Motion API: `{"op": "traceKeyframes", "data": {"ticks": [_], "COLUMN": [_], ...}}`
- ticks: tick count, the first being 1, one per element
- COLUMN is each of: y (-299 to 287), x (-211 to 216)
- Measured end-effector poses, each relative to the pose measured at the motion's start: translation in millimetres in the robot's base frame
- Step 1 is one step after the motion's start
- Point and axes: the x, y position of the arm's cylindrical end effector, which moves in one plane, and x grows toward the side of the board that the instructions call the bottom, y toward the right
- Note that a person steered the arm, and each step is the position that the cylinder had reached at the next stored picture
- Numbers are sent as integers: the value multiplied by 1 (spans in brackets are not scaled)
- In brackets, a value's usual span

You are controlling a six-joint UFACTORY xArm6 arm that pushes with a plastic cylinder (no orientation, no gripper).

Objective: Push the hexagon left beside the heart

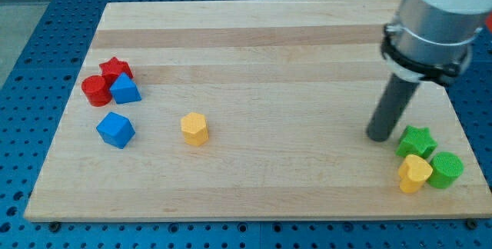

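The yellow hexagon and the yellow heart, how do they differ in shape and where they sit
The yellow hexagon is six-sided; the yellow heart has a notched top. The hexagon stands alone left of centre; the heart sits at the view's bottom right, against the green star and green cylinder. My tip is near the heart, far from the hexagon. Both are yellow.

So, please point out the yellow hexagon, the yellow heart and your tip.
yellow hexagon [194,128]: camera view, its top face.
yellow heart [415,172]: camera view, its top face.
my tip [378,136]: camera view, the rod's lower end.
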Motion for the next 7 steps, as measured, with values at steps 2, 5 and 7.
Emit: {"op": "traceKeyframes", "data": {"ticks": [2, 5, 7], "y": [-89, -224, -274], "x": [4, 49, 31]}}
